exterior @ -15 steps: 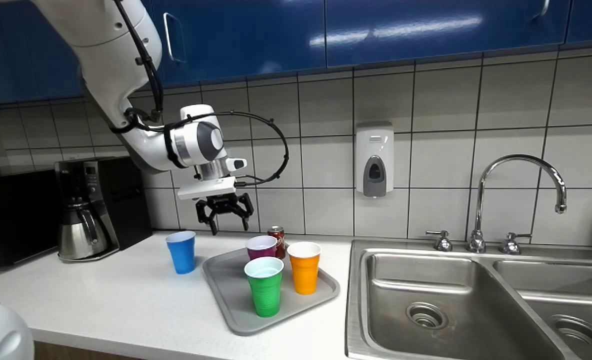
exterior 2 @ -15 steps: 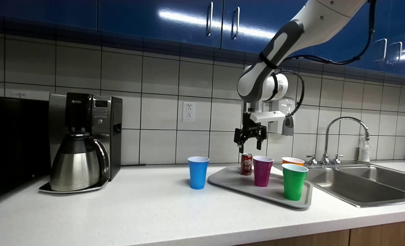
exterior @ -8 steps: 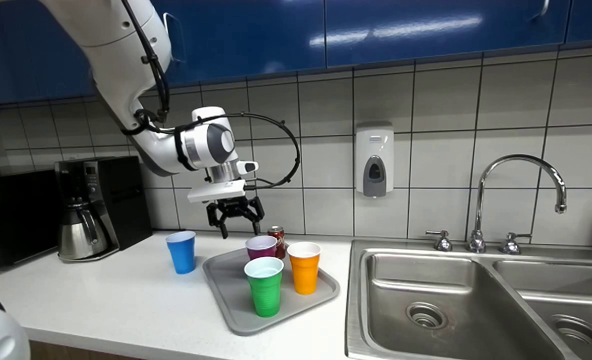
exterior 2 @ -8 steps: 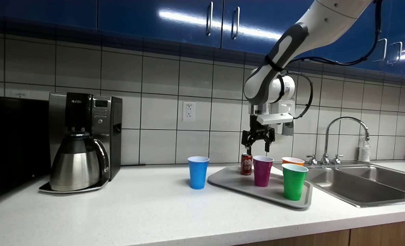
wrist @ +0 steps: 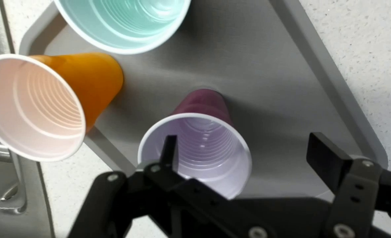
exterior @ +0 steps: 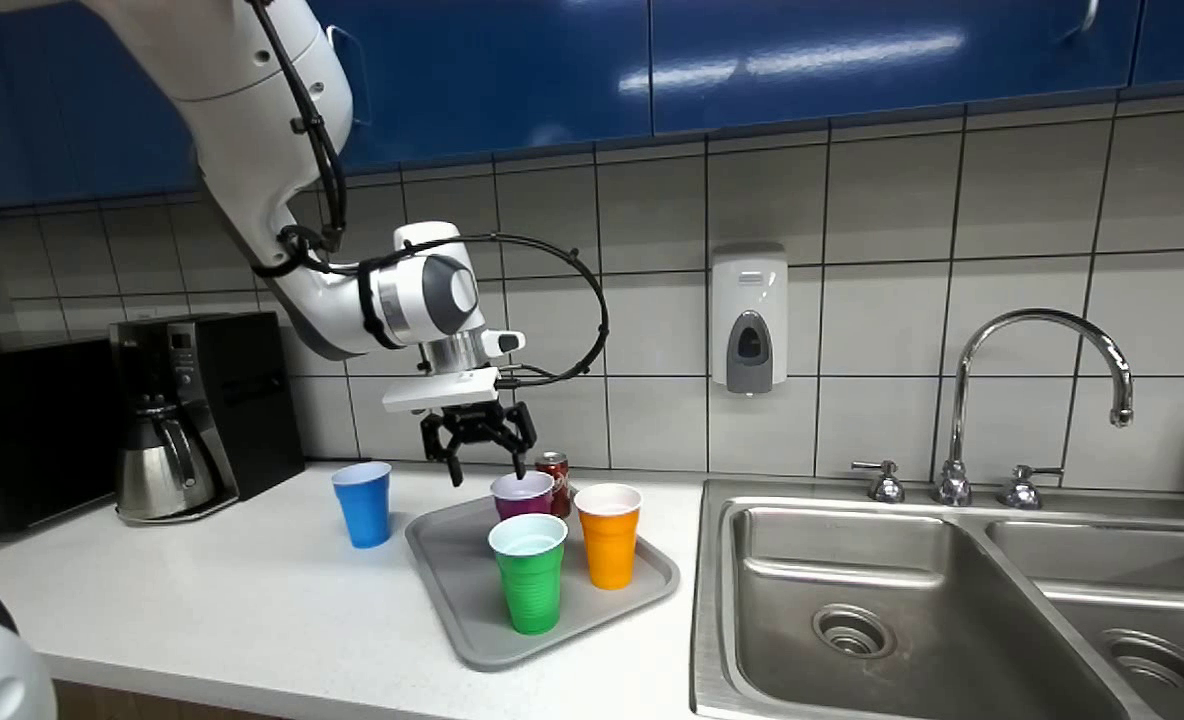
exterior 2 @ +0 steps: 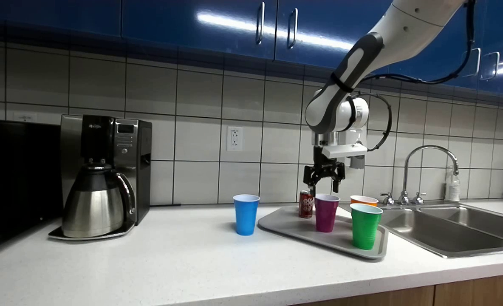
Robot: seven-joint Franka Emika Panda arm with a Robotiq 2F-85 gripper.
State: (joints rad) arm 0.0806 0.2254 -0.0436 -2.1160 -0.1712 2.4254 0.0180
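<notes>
My gripper (exterior: 488, 472) hangs with its jaws wide apart and nothing between them, just above the purple cup (exterior: 522, 507). In the wrist view one black finger (wrist: 169, 153) overlaps the mouth of that purple cup (wrist: 203, 102); the other finger (wrist: 327, 158) is over bare tray. The cup stands upright on a grey tray (exterior 2: 289, 223). Also on the tray are a green cup (exterior 2: 365, 229), an orange cup (exterior: 610, 540) and a red soda can (exterior 2: 306, 206) behind the purple cup. A blue cup (exterior 2: 246, 214) stands on the counter beside the tray.
A steel sink (exterior: 717, 600) with a tall faucet (exterior: 962, 400) lies on one side of the tray. A coffee maker (exterior 2: 143, 178) with a steel carafe (exterior 2: 94, 212) stands at the opposite side. A soap dispenser (exterior: 749, 320) hangs on the tiles, under blue cabinets (exterior: 492, 70).
My gripper has moved to the right in both exterior views, from beside the purple cup to above it, and slightly lower. Its jaws have stayed apart. Cups, can and tray have not moved.
</notes>
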